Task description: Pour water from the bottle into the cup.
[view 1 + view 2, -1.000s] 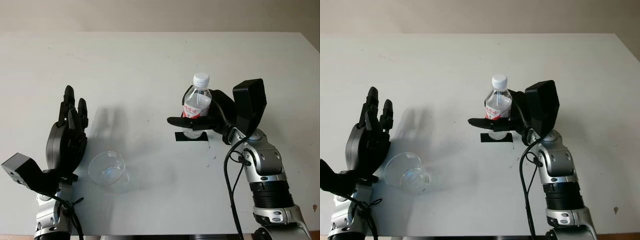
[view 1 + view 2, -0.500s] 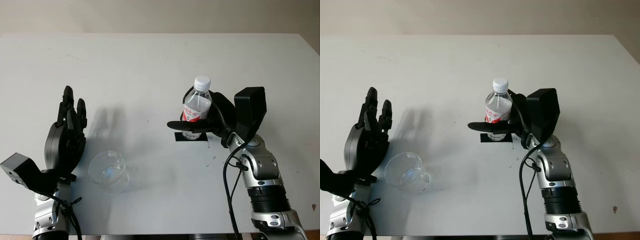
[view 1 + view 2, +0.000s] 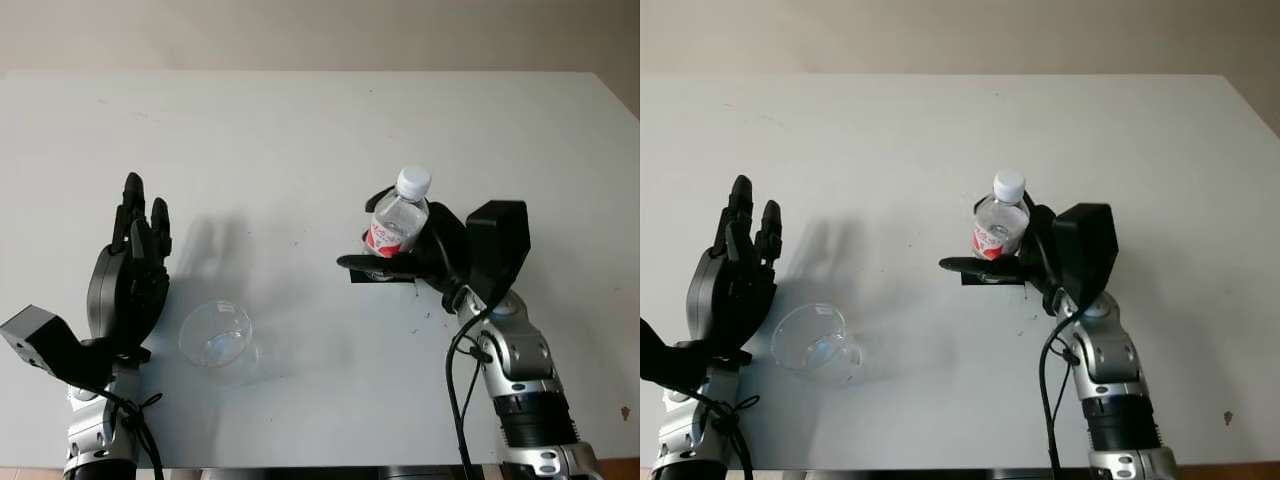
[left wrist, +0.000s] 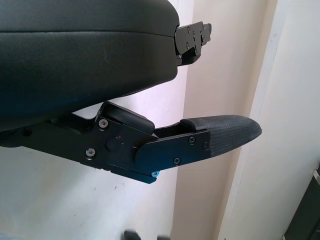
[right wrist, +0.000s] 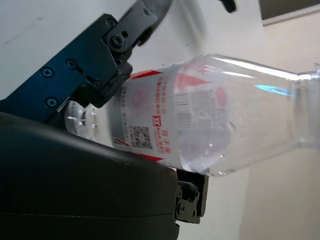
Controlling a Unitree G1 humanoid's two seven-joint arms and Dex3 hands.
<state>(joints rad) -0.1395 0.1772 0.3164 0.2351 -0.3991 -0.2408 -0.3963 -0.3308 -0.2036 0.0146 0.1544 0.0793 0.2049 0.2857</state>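
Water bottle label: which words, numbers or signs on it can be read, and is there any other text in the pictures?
Water bottle label, held in the right robot hand: red and white, with a barcode, a QR code and small print, all too small to read.
Cup, table, left robot hand: no text.

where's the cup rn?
The cup sits on the table near its front edge, on the robot's left, just beside the open left hand and well apart from the bottle.
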